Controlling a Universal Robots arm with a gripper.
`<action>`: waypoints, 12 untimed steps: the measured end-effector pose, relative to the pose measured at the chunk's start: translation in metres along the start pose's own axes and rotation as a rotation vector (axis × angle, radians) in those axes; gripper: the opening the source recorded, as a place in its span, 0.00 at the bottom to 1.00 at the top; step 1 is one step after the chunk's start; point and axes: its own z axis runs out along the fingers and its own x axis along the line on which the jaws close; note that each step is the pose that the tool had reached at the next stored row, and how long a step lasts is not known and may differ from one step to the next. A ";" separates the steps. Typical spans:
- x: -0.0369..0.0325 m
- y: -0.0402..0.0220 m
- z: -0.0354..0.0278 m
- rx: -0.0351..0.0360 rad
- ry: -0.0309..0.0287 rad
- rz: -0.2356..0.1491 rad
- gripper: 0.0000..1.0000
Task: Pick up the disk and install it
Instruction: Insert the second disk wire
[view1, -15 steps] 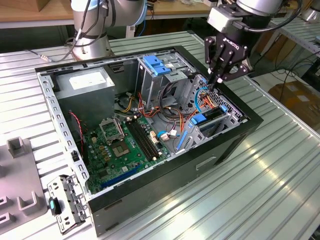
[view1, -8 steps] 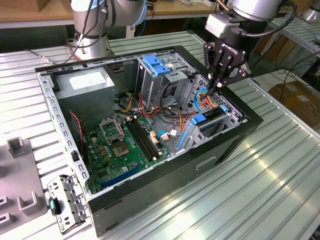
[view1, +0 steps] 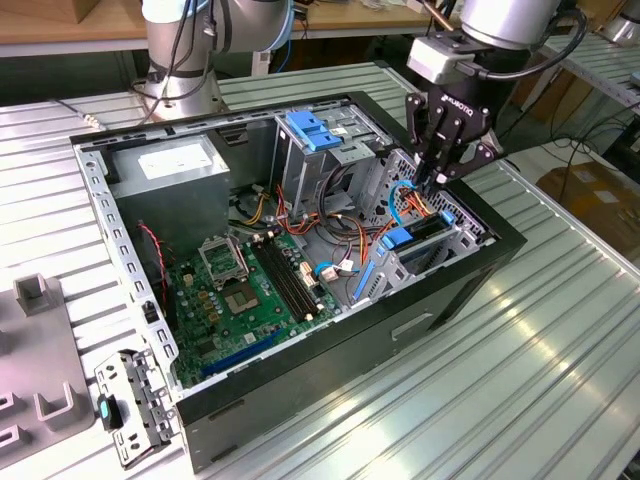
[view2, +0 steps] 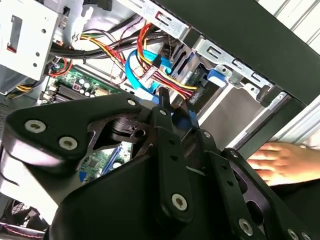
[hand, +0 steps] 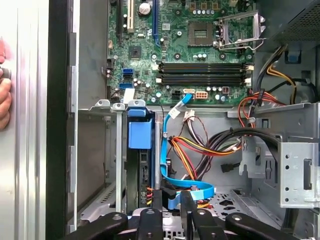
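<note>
The disk (view1: 425, 228) stands on edge in the lower drive cage of the open computer case (view1: 480, 275), on the exterior view's right. In the first wrist view the disk (hand: 135, 172) is a dark slab with a blue rail tab (hand: 140, 132) at its far end. My gripper (view1: 438, 182) reaches down into the case just beside that cage. It is open by a narrow gap and holds nothing I can make out. In the first wrist view, the gripper (hand: 172, 197) has a blue flat cable (hand: 165, 150) looping through the gap. The gripper (view2: 172, 102) hangs over red and yellow wires.
A grey power-supply box (view1: 170, 170) and a light-blue bracket (view1: 310, 130) sit at the case's far side, the green motherboard (view1: 250, 290) in the middle. A person's hand (view2: 280, 162) rests outside the case wall. Grey fixtures (view1: 40, 400) lie on the slatted table.
</note>
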 end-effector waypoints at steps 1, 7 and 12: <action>-0.0002 -0.0003 0.0007 0.0000 0.0049 0.000 0.29; 0.0009 -0.0004 0.0017 0.0003 0.0035 -0.001 0.16; 0.0049 0.0023 0.0033 0.0072 -0.0305 -0.009 0.16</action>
